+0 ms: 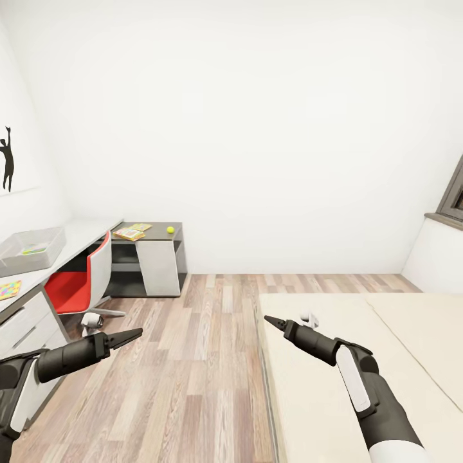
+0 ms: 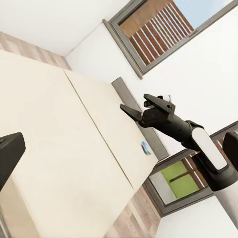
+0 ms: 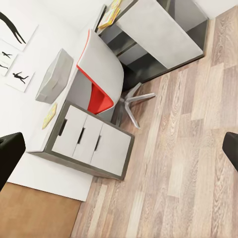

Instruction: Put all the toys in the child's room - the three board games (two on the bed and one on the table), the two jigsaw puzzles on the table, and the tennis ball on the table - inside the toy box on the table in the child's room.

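Note:
The light-grey toy box (image 1: 29,249) stands on the pale table (image 1: 77,233) by the left wall, with something green and flat inside. A jigsaw puzzle (image 1: 8,289) lies on the table nearer me. On the lower dark cabinet section lie a multicolour board game (image 1: 128,233), a flat yellow-green piece (image 1: 141,226) and the tennis ball (image 1: 170,229). My left gripper (image 1: 128,337) hangs open over the floor, far from the table. My right gripper (image 1: 270,320) is open above the bed's (image 1: 386,360) left side. The left wrist view shows a small blue board game (image 2: 145,147) at the bed's far edge.
A red and white swivel chair (image 1: 83,280) stands tucked at the table. White drawers (image 3: 87,141) sit under the table's near end. Wood-plank floor (image 1: 193,360) runs between table and bed. Silhouette posters (image 1: 8,157) hang on the left wall; a window (image 1: 455,196) is at the right.

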{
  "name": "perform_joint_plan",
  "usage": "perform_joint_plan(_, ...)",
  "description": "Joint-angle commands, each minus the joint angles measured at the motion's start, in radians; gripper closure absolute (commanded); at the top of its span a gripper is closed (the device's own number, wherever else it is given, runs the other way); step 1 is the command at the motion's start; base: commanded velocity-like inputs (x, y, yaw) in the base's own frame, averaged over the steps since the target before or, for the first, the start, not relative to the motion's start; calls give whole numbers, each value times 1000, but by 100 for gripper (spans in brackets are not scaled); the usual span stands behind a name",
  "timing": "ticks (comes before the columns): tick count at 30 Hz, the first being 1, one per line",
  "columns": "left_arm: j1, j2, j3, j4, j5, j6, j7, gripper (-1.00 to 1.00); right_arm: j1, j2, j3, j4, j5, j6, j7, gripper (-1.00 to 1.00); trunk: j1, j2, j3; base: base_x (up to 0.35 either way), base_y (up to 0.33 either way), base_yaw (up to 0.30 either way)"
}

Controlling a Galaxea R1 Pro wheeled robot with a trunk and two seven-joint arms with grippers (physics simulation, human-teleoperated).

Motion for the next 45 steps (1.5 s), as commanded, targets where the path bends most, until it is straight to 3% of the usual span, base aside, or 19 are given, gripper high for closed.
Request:
perform_joint_plan(1, -1, 1, 0, 0, 2, 10, -3, -100, -1, 1, -3, 0, -1, 7, 3, -100, 1, -2, -2, 0, 0, 0)
perform_joint_plan(45, 0, 1, 3, 0, 4, 10, -4, -100, -1, 0, -5, -2, -1, 7, 3, -100, 1, -2, -2, -5, -44, 0)
